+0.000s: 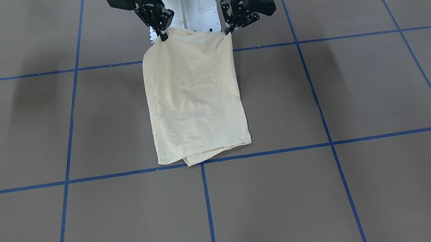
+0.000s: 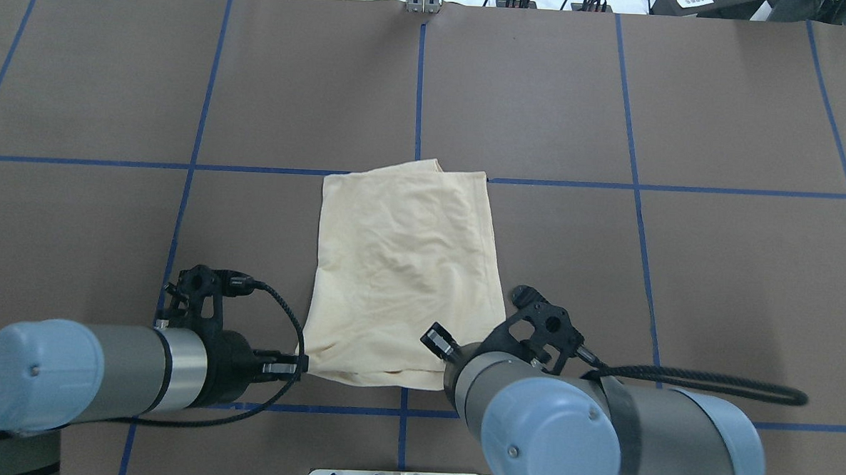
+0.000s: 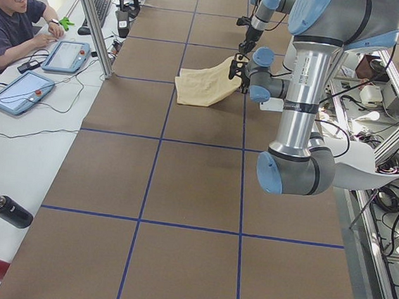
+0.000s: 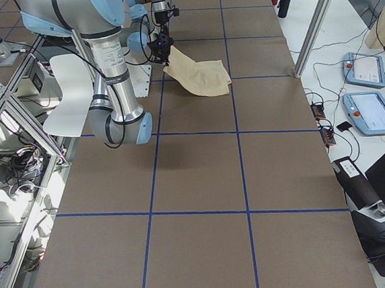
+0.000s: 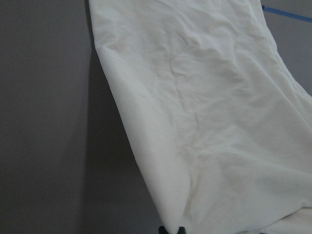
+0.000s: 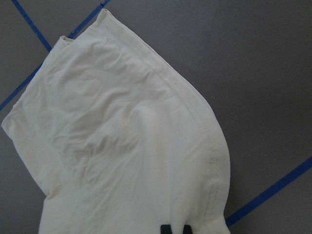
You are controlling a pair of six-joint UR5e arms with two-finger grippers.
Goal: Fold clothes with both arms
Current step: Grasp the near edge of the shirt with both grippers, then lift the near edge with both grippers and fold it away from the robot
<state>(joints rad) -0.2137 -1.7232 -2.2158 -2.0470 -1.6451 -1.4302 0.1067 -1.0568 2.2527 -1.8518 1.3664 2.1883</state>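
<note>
I have the folded T-shirt [image 2: 400, 265], long axis twelve to six overhead, its six-o'clock corners pinched by left gripper [image 1: 227, 31] and right gripper [image 1: 164, 36]

We see a plain pale cream-yellow shirt [image 1: 196, 99] on a brown table [image 1: 378, 86] gridded with blue tape lines [image 1: 352, 35]; the left arm [image 2: 131, 371] and right arm [image 2: 671, 434] are silver-grey with light blue caps [image 2: 35, 374].

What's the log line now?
left gripper: shut on T-shirt corner | right gripper: shut on T-shirt corner | robot-side edge raised, far edge on table
</note>
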